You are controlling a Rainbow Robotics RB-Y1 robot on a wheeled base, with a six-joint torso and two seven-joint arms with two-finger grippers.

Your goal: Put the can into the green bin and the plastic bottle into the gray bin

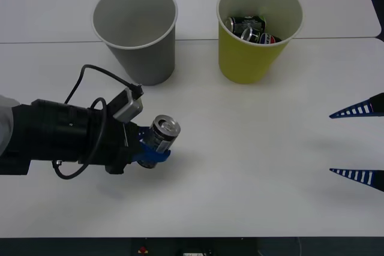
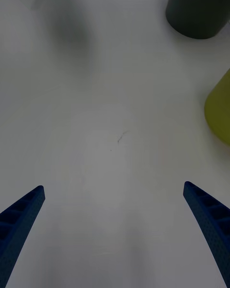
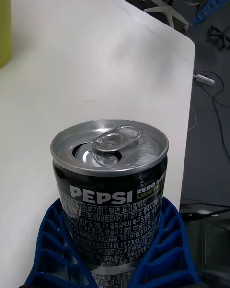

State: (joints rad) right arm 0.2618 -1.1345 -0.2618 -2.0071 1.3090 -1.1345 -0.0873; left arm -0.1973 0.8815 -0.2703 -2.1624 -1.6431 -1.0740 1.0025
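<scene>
Sitting clamped between the blue ribbed fingers of the left gripper (image 1: 153, 148), the can (image 1: 163, 132) is held well above the white bench (image 1: 252, 166), on the near left side, in front of the gray bin (image 1: 137, 31). The left wrist view shows its black body cradled low down, both fingers wrapping its lower half, with the silver top and pull tab facing the camera and the mouth apparently already open. Judging from that, the can is probably empty and light, so it should carry easily. Thin aluminium walls dent under hard pressure and the printed surface is smooth, so a firm hold on the cylinder wall, as now, suits it better than any pinch at the rim.

Farther back, to the right of the gray bin, stands the yellow-green bin (image 1: 259, 28), which already holds several similar cans. The held can must cross past the gray bin to reach it.

The right gripper (image 1: 359, 142) waits at the bench's right edge, fingers spread wide, holding nothing.
</scene>
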